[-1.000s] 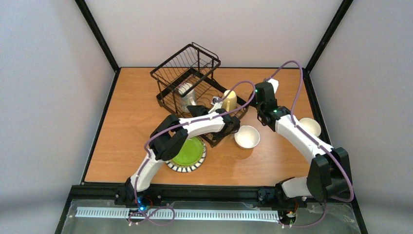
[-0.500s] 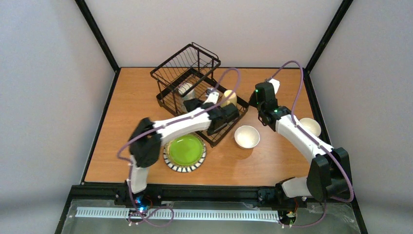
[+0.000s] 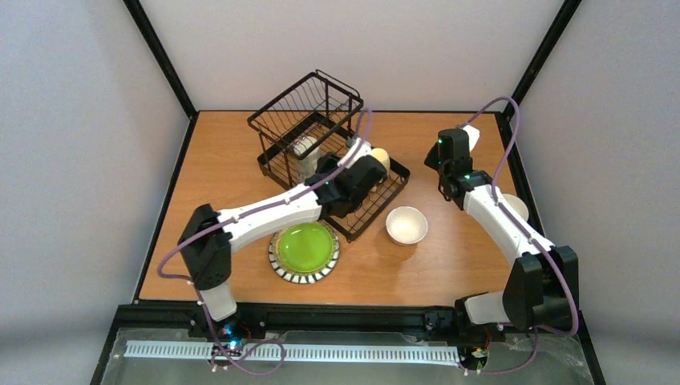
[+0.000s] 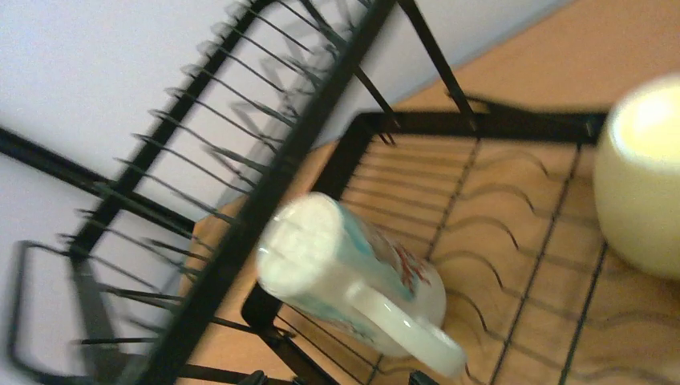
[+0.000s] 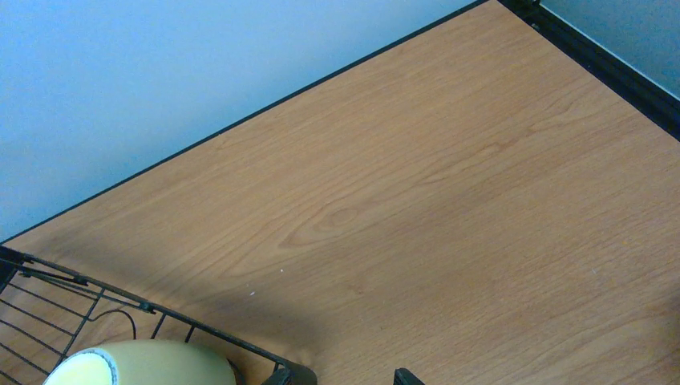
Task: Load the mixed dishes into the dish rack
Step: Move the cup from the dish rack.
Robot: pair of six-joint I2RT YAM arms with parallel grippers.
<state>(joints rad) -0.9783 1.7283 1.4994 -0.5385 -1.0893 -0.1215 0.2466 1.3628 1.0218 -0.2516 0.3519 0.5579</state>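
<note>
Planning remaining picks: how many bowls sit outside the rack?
2: a centre bowl beside the rack's near corner; a right bowl at the table's right edge, partly behind the right arm.

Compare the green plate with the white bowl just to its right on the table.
The lime-green plate is flat and wide, while the white bowl is deeper and smaller across. The plate is plain green, and the bowl is plain all over too. The plate lies nearer the robot, and the bowl is a little farther back. Both sit right side up on the table, outside the dish rack, and neither is held.
</note>
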